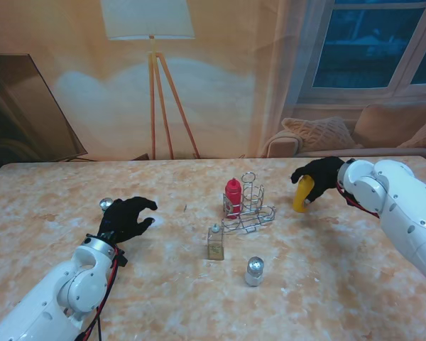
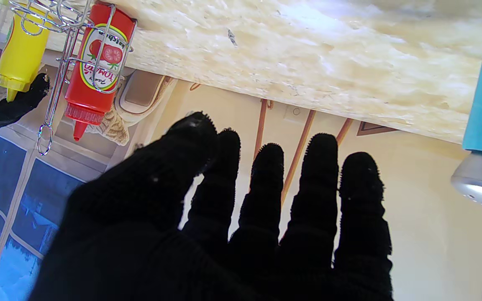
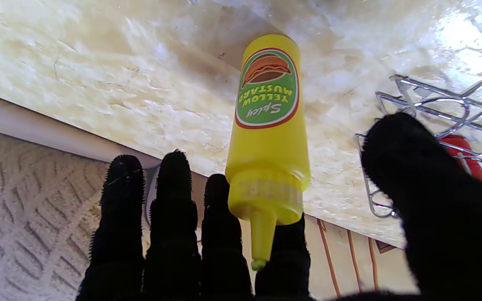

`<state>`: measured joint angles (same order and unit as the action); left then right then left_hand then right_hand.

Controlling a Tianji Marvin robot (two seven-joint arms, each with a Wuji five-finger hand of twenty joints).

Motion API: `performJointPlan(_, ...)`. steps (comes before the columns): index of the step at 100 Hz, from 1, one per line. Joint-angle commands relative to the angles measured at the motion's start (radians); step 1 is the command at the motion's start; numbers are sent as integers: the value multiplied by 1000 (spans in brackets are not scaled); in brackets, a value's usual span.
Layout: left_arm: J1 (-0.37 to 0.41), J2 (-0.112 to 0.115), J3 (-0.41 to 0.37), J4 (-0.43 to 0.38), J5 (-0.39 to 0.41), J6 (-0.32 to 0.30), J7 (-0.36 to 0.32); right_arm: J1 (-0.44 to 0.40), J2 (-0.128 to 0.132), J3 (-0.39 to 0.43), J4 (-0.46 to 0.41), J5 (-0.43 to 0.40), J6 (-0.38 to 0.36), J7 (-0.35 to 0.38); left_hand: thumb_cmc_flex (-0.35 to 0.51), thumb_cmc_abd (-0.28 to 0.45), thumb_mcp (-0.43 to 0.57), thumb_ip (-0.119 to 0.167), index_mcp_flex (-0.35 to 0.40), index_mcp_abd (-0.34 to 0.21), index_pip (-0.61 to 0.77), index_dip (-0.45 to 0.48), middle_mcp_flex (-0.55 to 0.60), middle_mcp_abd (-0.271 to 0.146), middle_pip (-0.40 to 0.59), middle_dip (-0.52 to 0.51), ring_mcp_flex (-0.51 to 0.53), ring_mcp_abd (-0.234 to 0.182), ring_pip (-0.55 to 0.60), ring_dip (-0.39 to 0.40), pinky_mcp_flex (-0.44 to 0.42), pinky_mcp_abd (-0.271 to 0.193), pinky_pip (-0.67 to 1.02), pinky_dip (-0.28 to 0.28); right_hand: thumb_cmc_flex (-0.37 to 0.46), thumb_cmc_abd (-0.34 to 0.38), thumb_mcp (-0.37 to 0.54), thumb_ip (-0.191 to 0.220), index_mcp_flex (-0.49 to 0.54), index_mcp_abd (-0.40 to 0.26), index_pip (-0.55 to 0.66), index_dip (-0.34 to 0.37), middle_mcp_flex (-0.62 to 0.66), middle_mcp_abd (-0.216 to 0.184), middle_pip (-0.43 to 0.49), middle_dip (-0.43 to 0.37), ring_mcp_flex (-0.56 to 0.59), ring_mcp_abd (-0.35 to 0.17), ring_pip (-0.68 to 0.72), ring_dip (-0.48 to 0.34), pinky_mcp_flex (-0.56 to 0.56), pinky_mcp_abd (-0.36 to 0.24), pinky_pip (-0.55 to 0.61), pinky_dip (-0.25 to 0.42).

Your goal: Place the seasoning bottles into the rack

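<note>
Reaching for mustard bottle (image 1: 302,195) | right hand (image 1: 319,175) spread, fingers behind it, thumb apart, not gripping | bottle upright on counter (image 1: 341,284), right of wire rack (image 1: 250,206) | left hand (image 1: 128,219) open, far off

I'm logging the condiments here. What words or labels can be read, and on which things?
"Spicy YELLOW MUSTARD", under a burger picture, on the yellow bottle by the right hand.
"TOMATO", with tomato pictures, on the red bottle in the wire rack; its smaller words are too blurred to read.
Nothing readable on the shakers or small jar.
</note>
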<state>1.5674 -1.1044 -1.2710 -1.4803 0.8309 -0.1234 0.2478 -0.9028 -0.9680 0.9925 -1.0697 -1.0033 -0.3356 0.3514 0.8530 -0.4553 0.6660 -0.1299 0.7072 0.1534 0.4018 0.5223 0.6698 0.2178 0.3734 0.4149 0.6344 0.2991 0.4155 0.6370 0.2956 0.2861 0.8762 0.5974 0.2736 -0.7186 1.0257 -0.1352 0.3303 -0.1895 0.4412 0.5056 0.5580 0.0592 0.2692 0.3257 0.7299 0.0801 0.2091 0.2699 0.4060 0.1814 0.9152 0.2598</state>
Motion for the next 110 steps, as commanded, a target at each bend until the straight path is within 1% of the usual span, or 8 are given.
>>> performJointPlan(1, 2, -2, 1, -3, 0, 4, -15, -2, -9, -9, 8, 1, 4, 3, -1, -17, 6, -10, 2, -5, 13, 11, -35, -13, -12, -4, -27, 2, -18, 11, -14, -6, -10, -10, 17, -55, 39, -19, 1, -18, 24, 1, 9, 20, 30, 32, 35, -22, 19, 32, 20, -4, 25, -14)
performJointPlan(48, 5, -2, -1, -6, 3, 3, -13, 47, -23, -111, 92, 50, 54, -71, 3, -21, 6, -13, 3, -7, 16, 12, -33, -14, -11, -4, -25, 2, -17, 11, -13, -6, -9, -10, 139, -99, 111, -28, 58, -44, 159, 30, 95, -27, 178, 132, 194, -150, 123, 125, 157, -80, 61, 9)
performJointPlan(57, 5, -2, -1, -8, 2, 4, -14, 53, -28, -125, 107, 58, 69, -94, 5, -23, 5, -15, 5, -8, 18, 14, -32, -14, -10, -4, -25, 2, -17, 12, -12, -4, -8, -10, 172, -95, 120, -28, 86, -14, 198, 45, 99, -49, 278, 216, 258, -235, 230, 212, 210, -130, 97, 62)
performJointPlan(67, 5, -2, 0, -10, 2, 6, -16, 58, -33, -135, 120, 64, 79, -124, 6, -22, 4, -15, 4, -7, 18, 14, -33, -13, -10, -4, -25, 3, -17, 12, -13, -5, -9, -10, 217, -86, 129, -27, 134, -13, 260, 89, 137, -87, 351, 273, 293, -279, 303, 259, 258, -155, 98, 97)
performJointPlan(72, 5, -2, 0, -11, 1, 6, -16, 61, -36, -140, 128, 68, 80, -139, 6, -22, 3, -16, 4, -9, 19, 14, -33, -14, -11, -4, -26, 2, -18, 11, -12, -4, -8, -10, 263, -106, 117, -120, 165, -22, 296, 123, 164, -107, 378, 291, 313, -284, 333, 313, 279, -165, 97, 113)
performJointPlan(77, 5, -2, 0, -12, 2, 6, -16, 63, -38, -143, 133, 74, 82, -145, 7, -23, 3, -17, 5, -9, 20, 15, -32, -14, -10, -4, -25, 3, -17, 11, -12, -4, -8, -10, 295, -123, 111, -164, 191, -37, 325, 143, 186, -123, 393, 299, 334, -288, 341, 339, 297, -175, 97, 120)
performJointPlan(90, 7, -2, -1, -16, 3, 8, -17, 69, -43, -154, 144, 95, 90, -150, 8, -23, 1, -19, 4, -10, 21, 16, -33, -15, -10, -4, -24, 2, -17, 12, -11, -5, -8, -10, 340, -150, 99, -196, 251, -89, 410, 193, 240, -159, 427, 313, 384, -306, 359, 367, 339, -194, 102, 130)
performJointPlan(110, 8, -2, -1, -20, 3, 11, -19, 73, -50, -164, 160, 115, 98, -172, 8, -25, 1, -19, 5, -9, 22, 16, -33, -14, -10, -4, -23, 0, -16, 12, -11, -6, -8, -11, 385, -178, 101, -199, 331, -227, 592, 173, 366, -217, 470, 448, 467, -354, 475, 427, 403, -206, 132, 157)
